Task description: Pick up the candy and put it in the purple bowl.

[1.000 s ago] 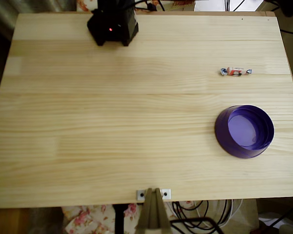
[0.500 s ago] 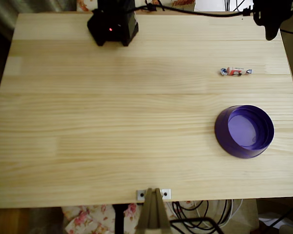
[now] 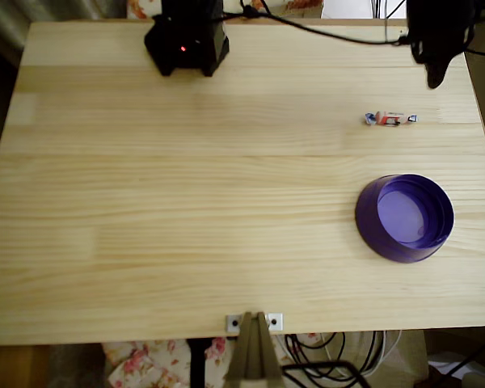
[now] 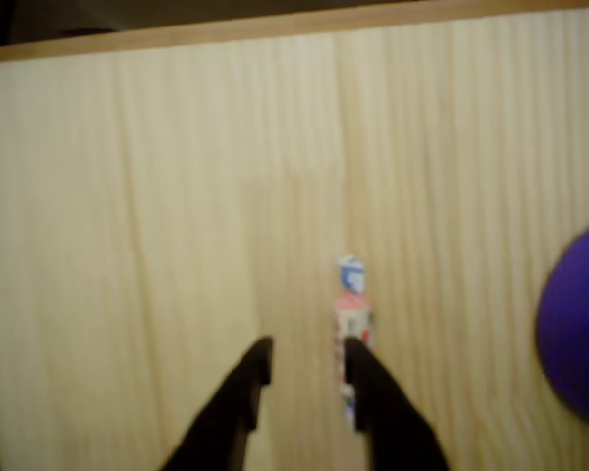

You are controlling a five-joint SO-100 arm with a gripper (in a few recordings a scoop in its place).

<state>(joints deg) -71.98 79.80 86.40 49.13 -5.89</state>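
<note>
While the jaws (image 4: 306,365) hang over the pale wooden counter (image 3: 226,202), the wrist view shows the two dark fingers (image 4: 245,392) standing slightly apart with bare wood between them, pinching nothing. Candy (image 4: 351,324) lies flat on the counter just ahead of the right finger and a little to its left, its lower end showing just left of that finger, below the fingertip; touching or not, cannot tell. Purple bowl (image 4: 579,339) sits well off to the right of the jaws, cut by the picture's edge. Overhead view: jaws (image 3: 435,74) at the far right of the counter, candy (image 3: 389,119) near them, below and to the left; purple bowl (image 3: 405,217) farther below, apart from the candy.
</note>
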